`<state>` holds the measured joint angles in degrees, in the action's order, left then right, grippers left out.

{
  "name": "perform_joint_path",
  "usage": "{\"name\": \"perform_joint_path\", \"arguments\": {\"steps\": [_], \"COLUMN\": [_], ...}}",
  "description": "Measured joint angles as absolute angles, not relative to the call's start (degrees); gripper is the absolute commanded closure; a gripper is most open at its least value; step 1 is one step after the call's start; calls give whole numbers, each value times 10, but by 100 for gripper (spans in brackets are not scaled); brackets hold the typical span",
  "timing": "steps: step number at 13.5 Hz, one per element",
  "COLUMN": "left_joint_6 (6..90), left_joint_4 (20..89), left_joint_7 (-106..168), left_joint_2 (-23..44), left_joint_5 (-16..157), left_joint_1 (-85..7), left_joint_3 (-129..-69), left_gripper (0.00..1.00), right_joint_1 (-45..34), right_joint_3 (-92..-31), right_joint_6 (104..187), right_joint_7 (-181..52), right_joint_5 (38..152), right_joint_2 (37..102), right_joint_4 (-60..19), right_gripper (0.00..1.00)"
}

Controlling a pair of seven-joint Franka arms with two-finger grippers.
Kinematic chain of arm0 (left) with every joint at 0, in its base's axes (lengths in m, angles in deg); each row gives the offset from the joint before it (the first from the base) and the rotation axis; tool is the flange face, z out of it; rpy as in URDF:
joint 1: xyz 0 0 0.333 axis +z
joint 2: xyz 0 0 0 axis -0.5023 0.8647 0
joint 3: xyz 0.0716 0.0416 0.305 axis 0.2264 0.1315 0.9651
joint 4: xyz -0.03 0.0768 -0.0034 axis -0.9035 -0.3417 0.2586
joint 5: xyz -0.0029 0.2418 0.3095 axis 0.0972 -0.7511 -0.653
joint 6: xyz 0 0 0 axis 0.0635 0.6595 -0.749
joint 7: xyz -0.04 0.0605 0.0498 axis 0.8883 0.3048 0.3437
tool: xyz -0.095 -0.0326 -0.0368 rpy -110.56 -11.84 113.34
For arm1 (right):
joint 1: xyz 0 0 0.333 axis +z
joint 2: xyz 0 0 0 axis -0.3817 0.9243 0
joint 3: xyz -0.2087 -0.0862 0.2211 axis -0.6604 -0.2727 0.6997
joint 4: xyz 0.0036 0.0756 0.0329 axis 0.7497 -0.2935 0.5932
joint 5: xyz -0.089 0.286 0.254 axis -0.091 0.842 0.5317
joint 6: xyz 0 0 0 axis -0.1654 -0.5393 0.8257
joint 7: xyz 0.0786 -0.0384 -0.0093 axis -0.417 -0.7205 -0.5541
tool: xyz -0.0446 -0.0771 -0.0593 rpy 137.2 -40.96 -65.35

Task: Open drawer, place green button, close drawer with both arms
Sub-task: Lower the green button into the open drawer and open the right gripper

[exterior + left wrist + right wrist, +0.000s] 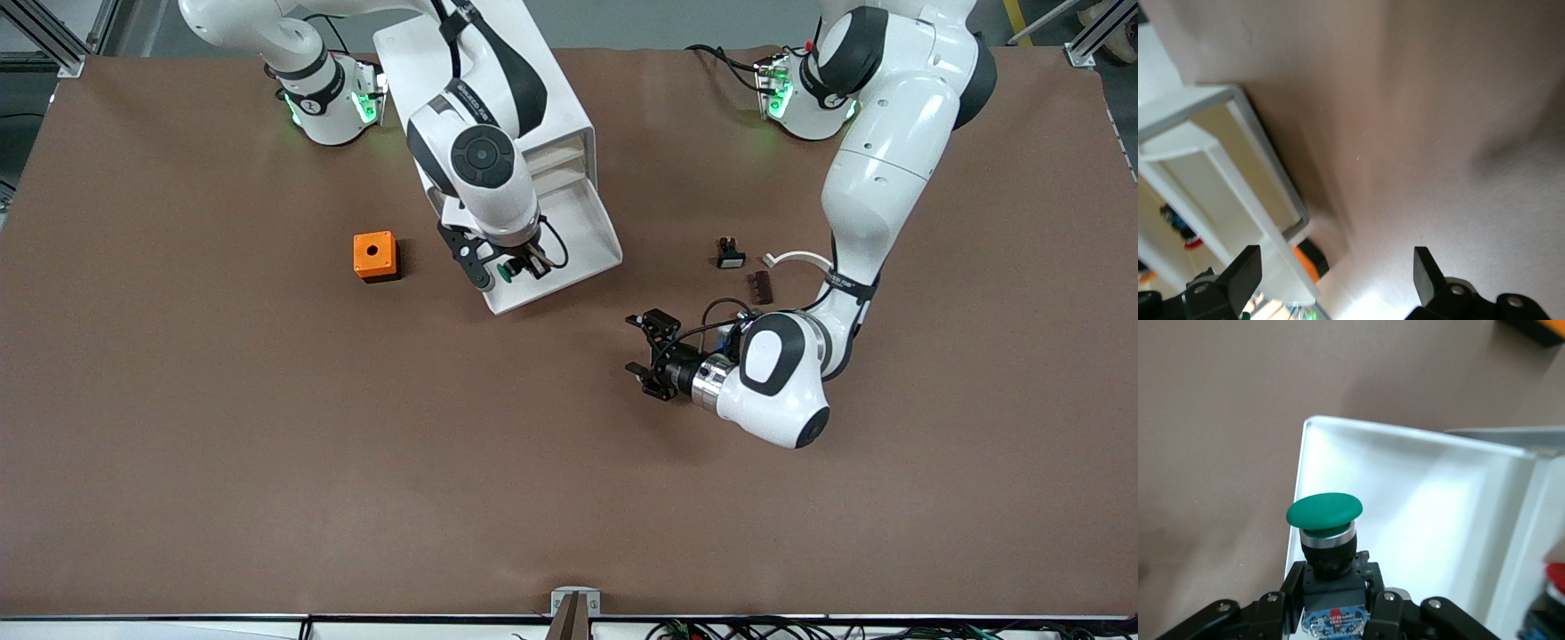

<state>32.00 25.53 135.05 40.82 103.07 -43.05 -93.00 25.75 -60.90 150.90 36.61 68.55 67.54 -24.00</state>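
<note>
Right arm: it reaches from its base out over the white cabinet (533, 116), wrist pointed down. The right gripper (516, 267) hangs over the front edge of the pulled-out drawer (582, 236). Its jaws are clenched on the black-and-blue body of the button (509, 270). In the right wrist view the green cap (1324, 509) sits clear above the fingers (1288, 587), over the drawer's front rim (1300, 487).

Left arm: it bends down from its base, forearm laid low and level over the counter (267, 444). The left gripper (645, 347) points toward the drawer and is near its front corner but apart from it. Its jaws are released and stand wide, with nothing between them. The left wrist view shows both fingers (1245, 270) spread, with the drawer's corner, part of the orange box and bare counter seen in the gap.

The drawer is pulled well out of the cabinet and its white floor is visible.

Other items: an orange box (374, 256) stands on the counter toward the right arm's end. A black button with white cap (730, 253) and a small dark part (761, 286) lie beside the left arm's forearm.

Obstructions: the right arm covers much of the cabinet top and part of the drawer. In the left wrist view the cabinet is cut off at the frame edge, and small coloured bits inside it cannot be identified.
</note>
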Motion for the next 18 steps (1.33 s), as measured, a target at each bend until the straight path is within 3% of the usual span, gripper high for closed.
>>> {"name": "perform_joint_path", "arguments": {"steps": [13, 17, 18], "left_joint_6": [291, 283, 283], "left_joint_4": [254, 254, 254], "left_joint_7": [1133, 1030, 1013], "left_joint_2": [367, 349, 344], "left_joint_5": [1006, 885, 866], "left_joint_1": [-430, -441, -446], "left_joint_3": [-914, -924, -929], "left_gripper": [0, 0, 0], "right_joint_1": [262, 270, 273], "right_joint_3": [-610, -609, -609], "right_joint_6": [1533, 1546, 1550], "right_joint_7": [391, 391, 391], "right_joint_5": [749, 749, 749], "right_joint_2": [711, 728, 732], "right_joint_4": [-249, -250, -250], "right_gripper": [85, 79, 73]}}
